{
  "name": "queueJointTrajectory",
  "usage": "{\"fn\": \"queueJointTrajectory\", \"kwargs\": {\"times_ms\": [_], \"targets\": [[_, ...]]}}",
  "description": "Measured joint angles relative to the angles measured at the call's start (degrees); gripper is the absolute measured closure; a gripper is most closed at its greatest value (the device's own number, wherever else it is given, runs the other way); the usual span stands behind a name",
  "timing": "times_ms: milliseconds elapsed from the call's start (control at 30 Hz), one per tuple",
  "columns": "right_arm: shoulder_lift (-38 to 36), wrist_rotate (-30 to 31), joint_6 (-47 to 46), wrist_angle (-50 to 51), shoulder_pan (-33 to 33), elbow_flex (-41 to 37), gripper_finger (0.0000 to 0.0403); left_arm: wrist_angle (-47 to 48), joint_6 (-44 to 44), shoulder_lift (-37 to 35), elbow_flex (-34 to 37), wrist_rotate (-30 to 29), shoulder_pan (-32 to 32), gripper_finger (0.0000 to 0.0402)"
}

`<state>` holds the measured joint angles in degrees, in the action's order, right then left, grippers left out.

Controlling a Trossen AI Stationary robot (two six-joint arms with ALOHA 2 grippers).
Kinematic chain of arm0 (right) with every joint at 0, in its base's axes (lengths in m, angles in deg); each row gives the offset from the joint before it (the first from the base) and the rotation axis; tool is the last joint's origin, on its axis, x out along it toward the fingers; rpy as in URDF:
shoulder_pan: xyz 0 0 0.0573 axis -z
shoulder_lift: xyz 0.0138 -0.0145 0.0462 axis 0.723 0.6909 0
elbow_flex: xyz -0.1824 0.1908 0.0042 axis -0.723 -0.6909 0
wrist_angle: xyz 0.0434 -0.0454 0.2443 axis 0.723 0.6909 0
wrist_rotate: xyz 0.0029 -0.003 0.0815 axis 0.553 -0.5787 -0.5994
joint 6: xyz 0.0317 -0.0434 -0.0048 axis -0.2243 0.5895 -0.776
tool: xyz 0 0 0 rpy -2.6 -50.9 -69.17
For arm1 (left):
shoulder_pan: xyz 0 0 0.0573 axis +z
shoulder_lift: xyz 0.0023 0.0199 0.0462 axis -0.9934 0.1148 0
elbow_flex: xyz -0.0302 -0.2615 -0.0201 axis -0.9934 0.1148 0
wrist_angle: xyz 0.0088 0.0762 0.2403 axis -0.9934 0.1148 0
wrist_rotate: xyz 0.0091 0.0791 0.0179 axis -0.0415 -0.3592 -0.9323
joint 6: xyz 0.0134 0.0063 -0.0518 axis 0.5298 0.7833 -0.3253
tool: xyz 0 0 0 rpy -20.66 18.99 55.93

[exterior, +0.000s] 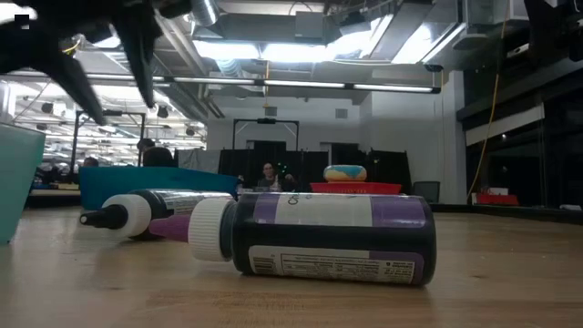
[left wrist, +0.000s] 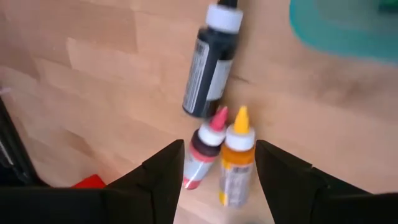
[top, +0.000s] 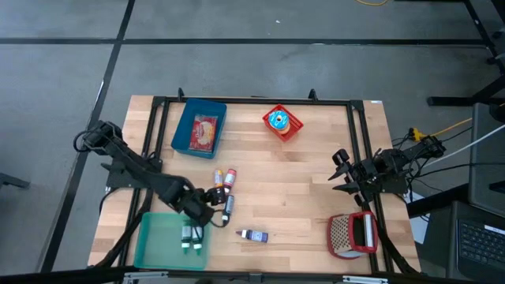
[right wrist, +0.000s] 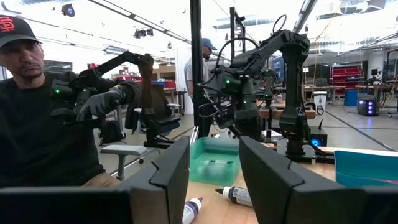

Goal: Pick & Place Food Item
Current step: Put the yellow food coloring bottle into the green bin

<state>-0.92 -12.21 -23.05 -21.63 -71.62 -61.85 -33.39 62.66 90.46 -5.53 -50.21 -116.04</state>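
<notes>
Two small bottles lie side by side on the wooden table, one red-capped [left wrist: 202,152] and one orange-capped [left wrist: 235,158]. A black bottle with a white cap [left wrist: 210,62] lies just beyond them. My left gripper [left wrist: 224,180] hangs open above the pair and slants down, holding nothing. In the high view it [top: 211,196] is beside the black bottle [top: 229,203], near the teal tray [top: 150,237], which holds two bottles [top: 190,237]. A purple bottle [top: 254,235] lies alone near the front. My right gripper [right wrist: 214,168] waits open at the table's right edge.
A blue bin [top: 183,138] with a red packet stands at the back left. A red container [top: 293,130] with a round item is at the back middle, and a red-rimmed basket [top: 353,235] at the front right. A black frame [top: 252,101] borders the table. People stand beyond it.
</notes>
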Motion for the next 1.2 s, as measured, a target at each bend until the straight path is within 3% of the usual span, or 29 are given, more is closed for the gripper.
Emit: {"fn": "queueJointTrajectory", "kwargs": {"times_ms": [233, 533, 767, 933, 1200], "targets": [[0.0, -0.02, -0.37, 0.19, 0.0, 0.0, 0.0261, 0.15, 7.21, 2.37, 0.02, 0.38, 4.8, 0.021], [0.0, -0.45, -2.91, 0.38, 0.0, 0.0, 0.0261, 0.76, 9.81, 11.94, 0.09, 0.06, 11.48, 0.0222], [0.0, -1.36, -3.0, 0.8, 0.0, 0.0, 0.0261, 1.58, 9.46, 15.07, 0.11, 0.82, 17.2, 0.0224], [0.0, -1.36, -3.02, 1.33, 0.0, 0.0, 0.0261, 1.47, 7.27, 15.15, 0.11, 7.16, 18.77, 0.0226], [0.0, -1.36, -2.99, 1.46, 0.0, 0.0, 0.0261, 1.61, -1.2, 15.14, 0.06, 7.78, 17.6, 0.0279]]}}
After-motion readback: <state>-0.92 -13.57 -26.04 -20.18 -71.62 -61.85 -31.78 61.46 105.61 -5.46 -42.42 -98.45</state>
